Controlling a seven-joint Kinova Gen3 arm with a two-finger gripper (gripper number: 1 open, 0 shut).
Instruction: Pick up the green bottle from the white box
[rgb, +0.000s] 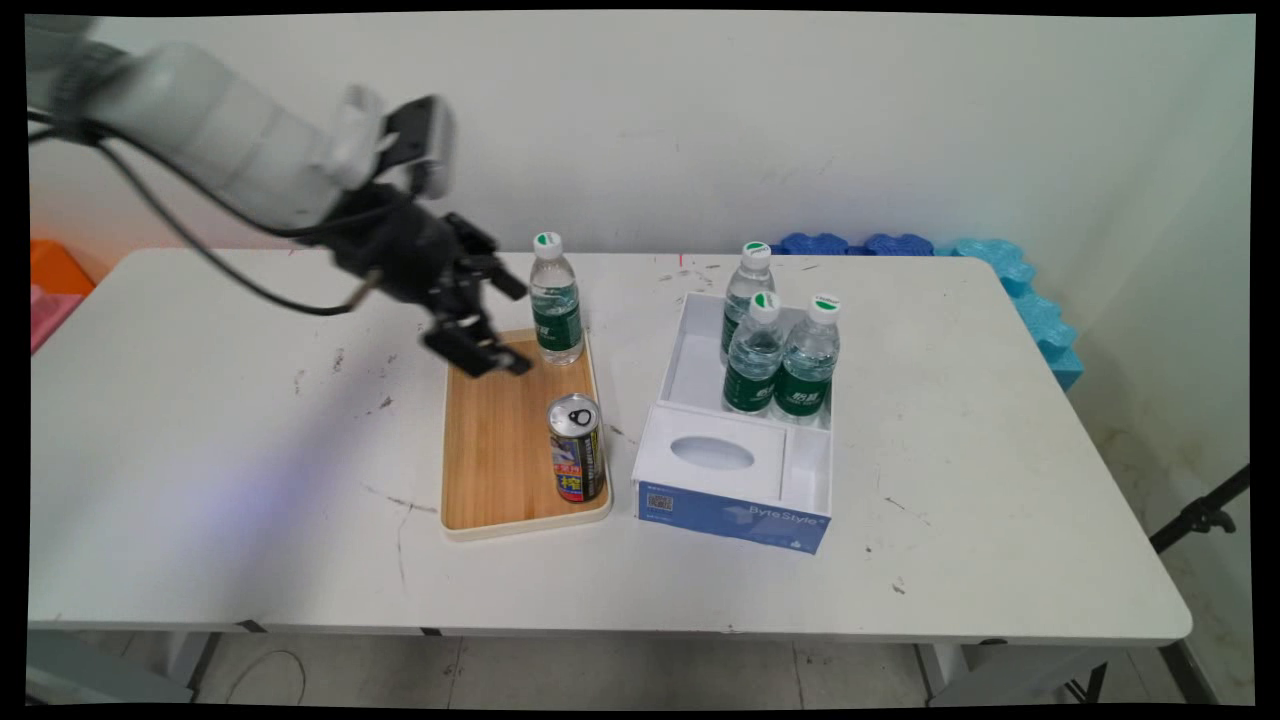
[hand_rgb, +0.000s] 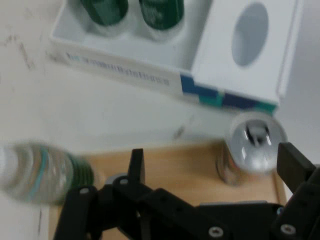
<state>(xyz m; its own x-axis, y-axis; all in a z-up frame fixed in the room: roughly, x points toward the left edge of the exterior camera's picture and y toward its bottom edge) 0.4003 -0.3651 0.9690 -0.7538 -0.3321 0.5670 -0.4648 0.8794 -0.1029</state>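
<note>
Black claw (rgb: 497, 327) open over wooden tray (rgb: 495, 450); bottle (hand_rgb: 42, 172) blurred

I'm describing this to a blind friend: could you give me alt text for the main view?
A robot arm's open black gripper hovers over the far end of a wooden tray, beside a water bottle standing there; a drink can stands at the tray's near end. To the right, a white box holds three more bottles.

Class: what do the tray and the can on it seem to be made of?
Rectangular light-brown tray: probably wood or bamboo, matt, with visible grain and a pale rim. Printed drink can: likely aluminium, with a shiny silver top and pull tab.
</note>
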